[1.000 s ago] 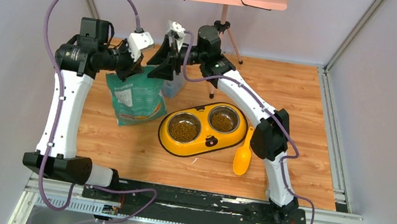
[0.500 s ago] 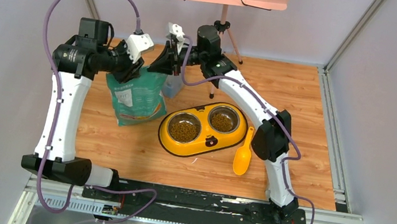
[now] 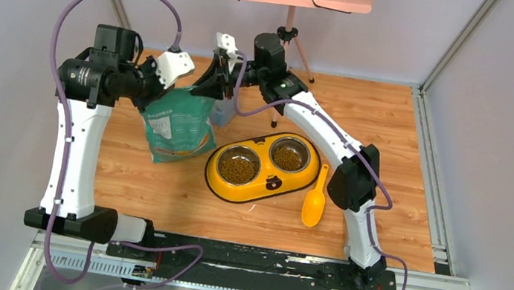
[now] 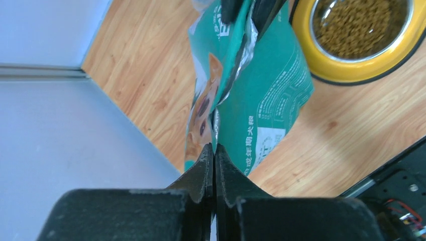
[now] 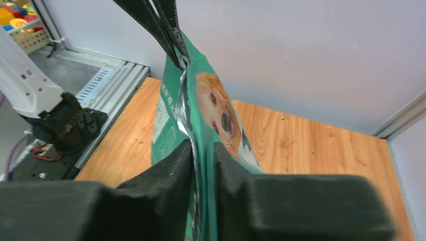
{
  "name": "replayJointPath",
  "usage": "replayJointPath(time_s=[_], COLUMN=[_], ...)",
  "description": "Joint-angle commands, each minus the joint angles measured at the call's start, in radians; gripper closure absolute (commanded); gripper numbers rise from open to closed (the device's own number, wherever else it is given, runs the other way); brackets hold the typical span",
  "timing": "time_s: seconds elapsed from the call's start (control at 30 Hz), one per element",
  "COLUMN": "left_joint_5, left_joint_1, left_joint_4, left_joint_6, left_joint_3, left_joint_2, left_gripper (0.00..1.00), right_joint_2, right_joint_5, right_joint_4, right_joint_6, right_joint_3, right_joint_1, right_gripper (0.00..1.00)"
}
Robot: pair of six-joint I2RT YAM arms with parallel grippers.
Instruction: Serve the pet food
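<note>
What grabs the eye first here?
A green-and-white printed bag with a dog's face is pinched at its top edge between the left gripper and right gripper, at the far left of the table. Mid-table, a yellow plastic double-bowl feeder already holds brown dry kibble in both halves, an orange-yellow plastic scoop lying to its right.

- I see the pet food (image 3: 239,167): small brown dry pellets, lying loose in both wells of a yellow feeder (image 3: 233,193) on the table.
- The larger heap lies well apart from my right end effector (image 3: 221,84), nearer the arm bases.
- A smaller heap (image 3: 287,157) sits just right of the larger one.
- From my left end effector (image 4: 214,150), the kibble (image 4: 359,25) shows far ahead and to the right, filling its well level.
</note>
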Motion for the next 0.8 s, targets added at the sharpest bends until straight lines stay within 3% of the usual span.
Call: replayJointPath(time_s=[0.0,0.03,0.1,0.5,0.6,0.67,0.77], left_joint_5=[-0.082,-0.067,-0.046,-0.006,-0.01,-0.019,-0.022], left_joint_1=[0.009,0.009,0.008,0.008,0.008,0.009,0.008], left_joint_4=[-0.06,-0.061,-0.058,-0.028,-0.02,-0.019,-0.005], left_joint_6=[0.048,0.049,0.047,0.012,0.009,0.014,0.015], left_joint_3=[0.037,0.047,0.051,0.035,0.033,0.029,0.017], left_joint_2=[-0.015,-0.018,-0.022,-0.021,-0.02,-0.019,-0.02], left_gripper=[1.0,1.0,1.0,1.0,1.0,1.0,1.0], right_joint_2=[-0.069,-0.062,-0.041,0.015,0.006,-0.004,-0.016], right_joint_5=[0.013,-0.01,-0.083,-0.175,-0.189,-0.183,-0.172], right_joint_4=[0.048,0.07,0.085,0.304,0.309,0.32,0.365], right_joint_6=[0.086,0.134,0.19,0.4,0.401,0.405,0.443], right_joint_3=[-0.007,-0.019,-0.025,-0.103,-0.114,-0.122,-0.126], right_joint_1=[-0.048,-0.058,-0.073,-0.075,-0.076,-0.079,-0.087], right_gripper=[0.5,0.37,0.31,0.36,0.48,0.66,0.83])
